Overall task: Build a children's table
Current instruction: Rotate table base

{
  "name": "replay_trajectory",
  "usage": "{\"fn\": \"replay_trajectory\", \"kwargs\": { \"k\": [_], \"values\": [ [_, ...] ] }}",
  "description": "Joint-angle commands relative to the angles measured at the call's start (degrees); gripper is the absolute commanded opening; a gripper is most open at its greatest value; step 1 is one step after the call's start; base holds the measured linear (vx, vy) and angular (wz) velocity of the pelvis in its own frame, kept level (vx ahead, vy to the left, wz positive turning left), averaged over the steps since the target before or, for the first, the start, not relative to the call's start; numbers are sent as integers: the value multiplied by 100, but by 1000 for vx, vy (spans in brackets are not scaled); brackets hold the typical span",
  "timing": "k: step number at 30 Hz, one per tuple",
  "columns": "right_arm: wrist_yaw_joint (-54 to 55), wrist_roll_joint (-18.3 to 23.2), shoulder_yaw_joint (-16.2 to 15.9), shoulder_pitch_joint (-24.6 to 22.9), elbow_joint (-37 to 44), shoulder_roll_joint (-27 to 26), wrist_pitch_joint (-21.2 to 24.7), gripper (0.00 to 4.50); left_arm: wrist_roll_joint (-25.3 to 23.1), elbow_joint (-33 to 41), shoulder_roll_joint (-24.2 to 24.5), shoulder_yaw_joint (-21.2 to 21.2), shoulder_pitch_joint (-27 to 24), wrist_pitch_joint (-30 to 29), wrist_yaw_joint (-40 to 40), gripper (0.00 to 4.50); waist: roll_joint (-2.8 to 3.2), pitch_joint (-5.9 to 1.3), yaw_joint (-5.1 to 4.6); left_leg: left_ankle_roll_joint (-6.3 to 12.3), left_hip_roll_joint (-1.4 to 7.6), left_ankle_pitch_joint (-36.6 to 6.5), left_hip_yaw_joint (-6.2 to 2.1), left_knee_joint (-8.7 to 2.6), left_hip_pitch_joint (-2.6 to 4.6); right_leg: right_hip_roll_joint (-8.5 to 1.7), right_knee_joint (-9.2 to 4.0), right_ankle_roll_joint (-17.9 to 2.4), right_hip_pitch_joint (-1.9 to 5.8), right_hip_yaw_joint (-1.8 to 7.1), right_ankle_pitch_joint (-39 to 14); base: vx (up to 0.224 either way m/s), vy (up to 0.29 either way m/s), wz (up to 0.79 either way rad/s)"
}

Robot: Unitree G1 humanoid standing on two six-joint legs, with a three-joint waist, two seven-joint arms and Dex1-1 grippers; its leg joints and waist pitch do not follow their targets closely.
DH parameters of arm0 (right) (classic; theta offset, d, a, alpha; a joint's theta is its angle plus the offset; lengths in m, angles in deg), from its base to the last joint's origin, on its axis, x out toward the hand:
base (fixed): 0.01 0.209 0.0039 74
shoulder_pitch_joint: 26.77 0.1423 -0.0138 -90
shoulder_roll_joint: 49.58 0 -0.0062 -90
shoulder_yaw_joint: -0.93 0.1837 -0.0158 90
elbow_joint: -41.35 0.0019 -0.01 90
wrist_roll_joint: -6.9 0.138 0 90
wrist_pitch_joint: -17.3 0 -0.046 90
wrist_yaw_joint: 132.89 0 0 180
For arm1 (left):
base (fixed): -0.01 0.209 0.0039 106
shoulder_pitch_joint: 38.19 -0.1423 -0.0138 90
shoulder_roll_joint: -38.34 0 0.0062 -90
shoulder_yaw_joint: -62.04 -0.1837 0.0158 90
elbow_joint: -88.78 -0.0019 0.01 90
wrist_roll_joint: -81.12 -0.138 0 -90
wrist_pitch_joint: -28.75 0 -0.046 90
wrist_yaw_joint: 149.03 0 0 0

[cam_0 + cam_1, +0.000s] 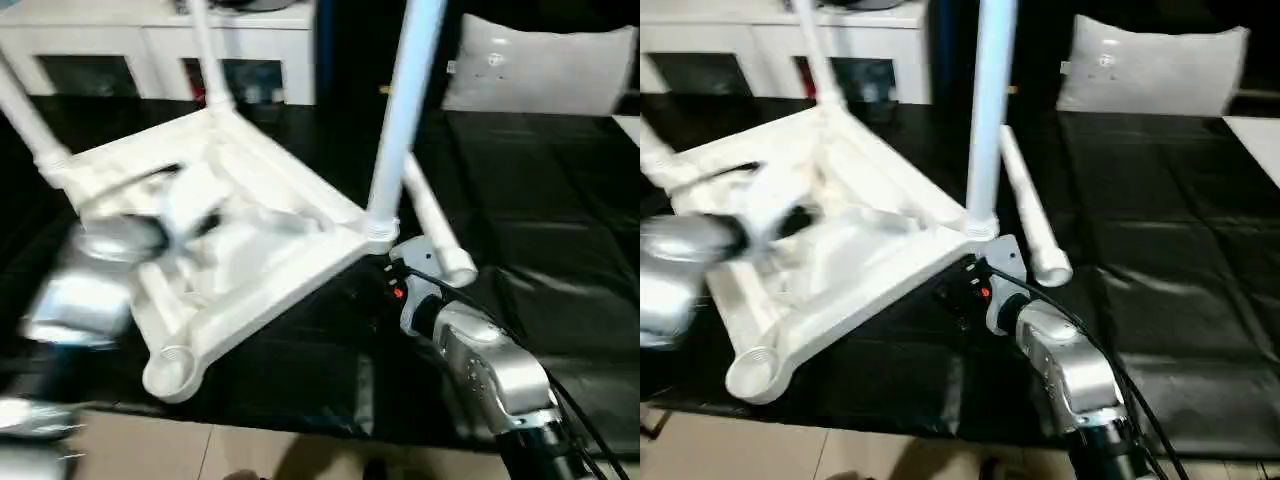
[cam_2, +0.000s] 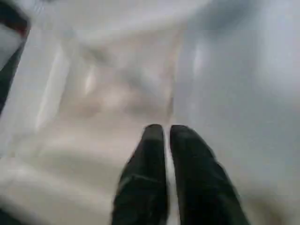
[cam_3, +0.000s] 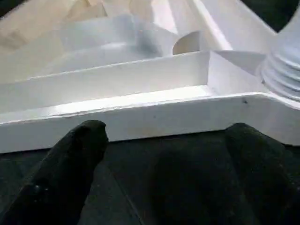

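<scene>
The white table top lies upside down and tilted on the black cover, ribbed underside up. Legs stand in three corner sockets: at the left, at the back and at the right corner. The near socket holds nothing. A fourth leg lies loose on the cover just right of the top. My left gripper hovers over the ribbed underside, fingers pressed together. My right gripper is open, its fingers spread just before the top's rim beside the right corner's threaded leg base.
The black-covered work surface stretches away to the right. A white cabinet stands behind it, and a pale cushion rests at the back right. Beige floor begins at the surface's near edge.
</scene>
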Motion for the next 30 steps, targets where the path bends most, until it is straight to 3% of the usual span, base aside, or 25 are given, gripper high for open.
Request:
{"fn": "replay_trajectory", "kwargs": {
  "k": [1, 2, 4, 6, 12, 17, 20, 22, 26, 30],
  "values": [
    [19, -79, -114, 110, -165, -17, 46, 450, -142, 241, 295, -116, -89, -374, -234, 18, 16, -395, 3, 372, 90, -349, 30, -395, -84, -350, -218, -685, 426, 409, -1406, 0, 0, 0],
    [-6, -87, -156, 166, -248, -40, 49, 450, -172, 248, 375, -132, -128, -443, -252, 7, 35, -376, 26, 338, 77, -538, 61, -397, -22, -357, -247, -716, 388, 439, -1639, 0, 0, 0],
    [-16, -148, -209, 274, -432, -95, -24, 450, -206, 166, 347, -146, -181, -495, -242, 7, 47, -363, 59, 300, 88, -704, 91, -404, 18, -352, -296, -706, 362, 449, -1855, 0, 0, 0],
    [15, -213, -210, 418, -678, -184, -111, 450, -268, 155, 424, -273, -266, -573, -337, 7, 84, -361, 86, 238, 94, -886, 77, -423, 20, -364, -301, -672, 376, 443, -2018, 0, 0, 0],
    [101, -268, -239, 805, -1332, -363, -346, 450, -135, -23, 309, -496, -458, -562, -287, 7, 78, -354, 36, 168, 75, -1234, 63, -425, 17, -372, -354, -587, 388, 436, -2308, 0, 0, 0],
    [108, -345, -266, 974, -1766, -472, -464, 450, -77, 192, 275, -742, -684, -810, -580, 7, 76, -370, 8, 185, 86, -1236, 54, -422, 11, -379, -344, -599, 395, 440, -2285, 0, 0, 0],
    [141, -366, -205, 1133, -2061, -550, -623, 450, 269, 641, 496, -1010, -938, -953, -1208, 7, 54, -374, -9, 191, 100, -1104, 45, -430, -29, -389, -287, -747, 418, 457, -2077, 0, 0, 0],
    [150, -356, -198, 1194, -2168, -568, -681, 450, 501, 852, 512, -1059, -1050, -861, -1442, 7, 54, -362, -24, 199, 92, -1142, 63, -422, -4, -374, -302, -773, 392, 462, -2138, 0, 0, 0],
    [121, -392, -190, 1320, -2428, -608, -853, 450, 1324, 1389, 93, -931, -1206, -808, -1896, 7, 15, -368, -54, 172, 71, -1230, 71, -412, -4, -381, -335, -626, 414, 442, -2526, 0, 0, 0],
    [96, -418, -179, 1374, -2496, -623, -910, 450, 1547, 1553, -201, -981, -1139, -769, -1966, 7, 7, -385, -116, 178, 70, -1182, 69, -408, -19, -362, -307, -665, 423, 455, -2401, 0, 0, 0]
  ]
}}
